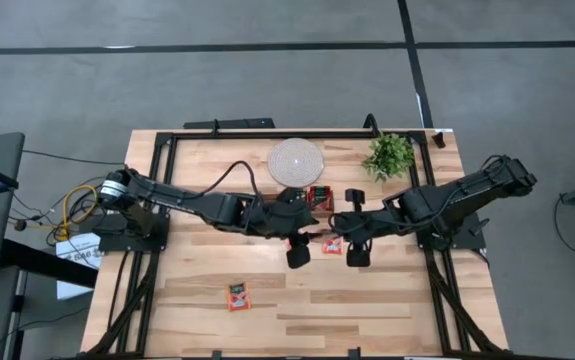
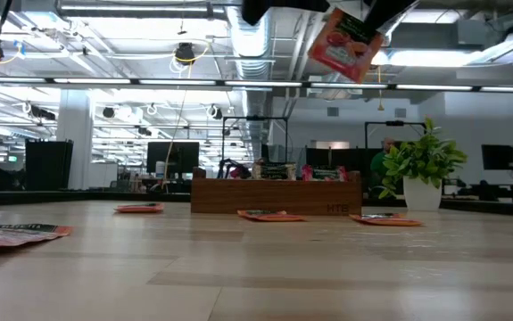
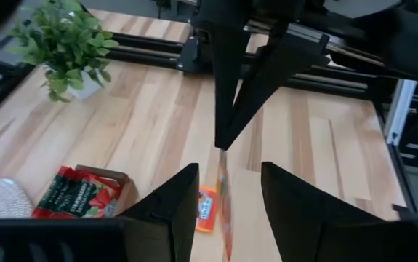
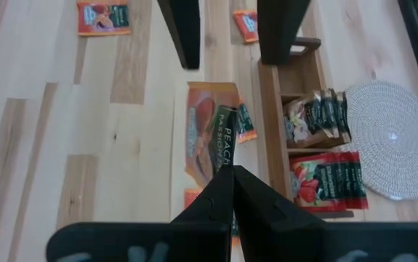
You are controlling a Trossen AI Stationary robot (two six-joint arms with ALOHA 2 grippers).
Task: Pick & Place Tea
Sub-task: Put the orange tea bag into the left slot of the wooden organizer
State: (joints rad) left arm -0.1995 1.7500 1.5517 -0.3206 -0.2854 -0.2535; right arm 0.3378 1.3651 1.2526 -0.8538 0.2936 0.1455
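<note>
My right gripper (image 4: 227, 175) is shut on a red-orange tea sachet (image 4: 207, 124) and holds it high over the table's middle (image 1: 332, 243). In the low view the sachet (image 2: 345, 45) hangs near the top of the picture. My left gripper (image 3: 230, 185) is open and faces the right arm. Its fingers (image 4: 187, 36) stand on either side of the sachet's free end without touching it. Other sachets lie flat on the table (image 1: 237, 295) (image 4: 103, 18) (image 4: 246, 25). More stand on edge in the wooden tray (image 4: 328, 182). My right gripper pinches the sachet's dark green band end (image 4: 224, 138) between its two fingers. The sachet is lifted clear and hangs tilted below the fingers (image 2: 350, 27). Its orange end (image 3: 224, 211) points down between the left gripper's open fingers.
The brown tray (image 1: 319, 197) sits just beyond the grippers, with the round white disc (image 1: 296, 160) behind it. A potted plant (image 1: 389, 155) stands at the far right. Black frame rails run along the table's left, right and far edges. Bare wood lies toward the near edge.
</note>
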